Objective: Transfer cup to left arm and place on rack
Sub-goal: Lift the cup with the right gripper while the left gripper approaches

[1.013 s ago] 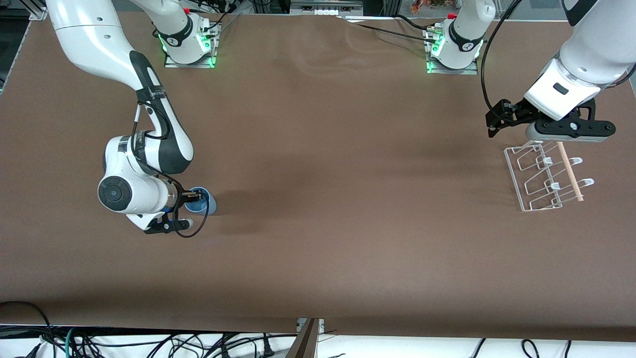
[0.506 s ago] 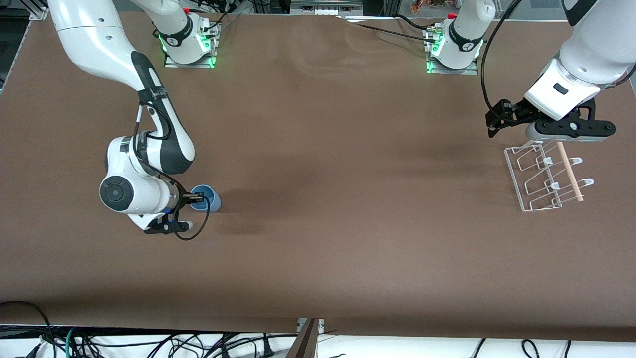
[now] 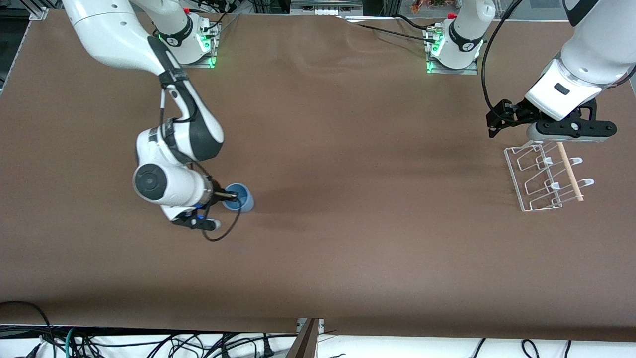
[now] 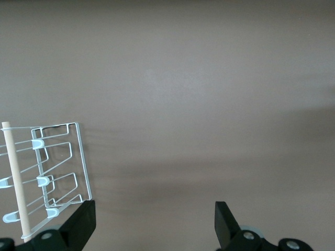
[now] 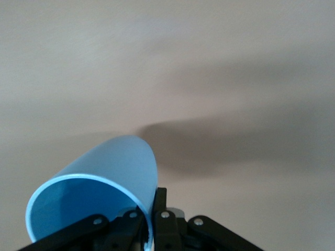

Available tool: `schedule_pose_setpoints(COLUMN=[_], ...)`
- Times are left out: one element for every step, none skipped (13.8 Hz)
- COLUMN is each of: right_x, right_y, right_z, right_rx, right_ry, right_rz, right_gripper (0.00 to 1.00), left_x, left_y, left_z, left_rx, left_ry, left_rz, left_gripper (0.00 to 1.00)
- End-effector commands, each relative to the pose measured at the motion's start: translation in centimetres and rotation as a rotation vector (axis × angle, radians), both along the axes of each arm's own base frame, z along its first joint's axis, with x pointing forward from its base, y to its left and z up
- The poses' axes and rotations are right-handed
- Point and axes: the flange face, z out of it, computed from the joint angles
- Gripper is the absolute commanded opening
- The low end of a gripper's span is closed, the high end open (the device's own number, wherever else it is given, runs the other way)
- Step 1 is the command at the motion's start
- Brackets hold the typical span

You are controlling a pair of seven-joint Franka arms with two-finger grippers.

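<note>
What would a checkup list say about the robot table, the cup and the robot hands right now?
Surface: brown table, slightly wrinkled near the bases.
Job's things: blue cup held by its rim; rack at the left arm's end, no cup on it.
Clutter: nothing seen.
Grippers: right gripper shut on the cup's rim; left gripper open, over the table beside the rack.
Cables: black cable on the left arm; loose cables below the table edge.
Surroundings: metal frame along the top.

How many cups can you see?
1. The light-blue cup is pinched at its rim by the right gripper, toward the right arm's end of the table. No cups hang on the rack.
</note>
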Motion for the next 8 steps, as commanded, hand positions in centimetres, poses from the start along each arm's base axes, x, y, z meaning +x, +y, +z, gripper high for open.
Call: schedule_pose_setpoints(right_x=[-0.5,-0.5,-0.6,-1.1,-1.5,-1.4,-1.9,-2.2], right_y=[4.6,5.9,7.2,9.3,10.7,11.5,13.2,14.4], right_z=[4.0,5.0,6.2,7.8,8.8,10.1,11.2,12.2], right_rx=[0.087,0.178,0.269,0.339,0.372,0.402,0.432,0.477], right_ry=[0.017,0.054,0.100,0.121,0.150,0.180,0.201,0.213], right_rz=[-0.140,-0.213,-0.273,-0.280,-0.326,-0.395,-0.418,-0.445], right_gripper=[0.00,0.00,0.00,0.00,0.00,0.00,0.00,0.00], left_x=[-0.2,-0.1,-0.1,0.0,0.3,0.2,0.3,-0.1], left_y=[0.1,-0.3,-0.8,-1.0,-1.0,-1.3,-1.8,-2.4], left_z=[0.4,0.0,-0.5,-1.0,-2.0,-2.7,-3.7,-4.5], left_rx=[-0.024,-0.023,-0.024,-0.049,-0.075,-0.120,-0.151,-0.156], left_ry=[0.010,0.020,0.038,0.055,0.087,0.121,0.159,0.199], left_rz=[-0.019,-0.035,-0.046,-0.042,-0.049,-0.095,-0.159,-0.235], left_gripper=[1.00,1.00,1.00,1.00,1.00,1.00,1.00,1.00])
